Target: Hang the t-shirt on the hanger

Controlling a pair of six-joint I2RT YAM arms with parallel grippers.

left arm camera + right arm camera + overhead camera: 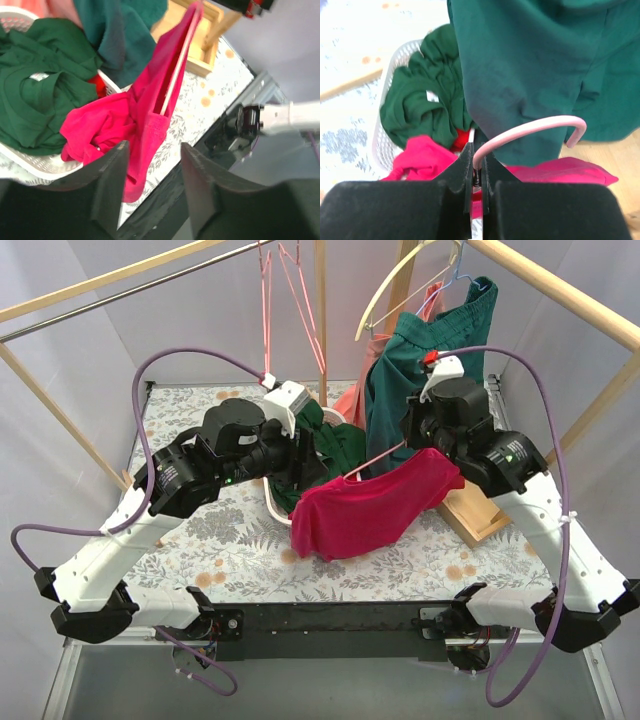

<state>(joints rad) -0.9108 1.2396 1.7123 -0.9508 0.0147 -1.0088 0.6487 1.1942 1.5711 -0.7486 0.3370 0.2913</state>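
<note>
Crimson t-shirt [370, 508] partly over hanger [530, 129], right gripper [477, 152] clamping its neck, left gripper [155, 150] wide before cloth

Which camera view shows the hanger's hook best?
Right wrist: the hanger hook arcs plainly from the right gripper. Left wrist shows only a bar inside the t-shirt; top external, just a thin wire.

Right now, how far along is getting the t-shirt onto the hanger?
Done: the hanger sits partly inside the t-shirt. In hand: the right gripper is shut on the hook's neck. Remaining: the cloth bunched near the open left gripper looks not yet drawn over the hanger's other shoulder.
</note>
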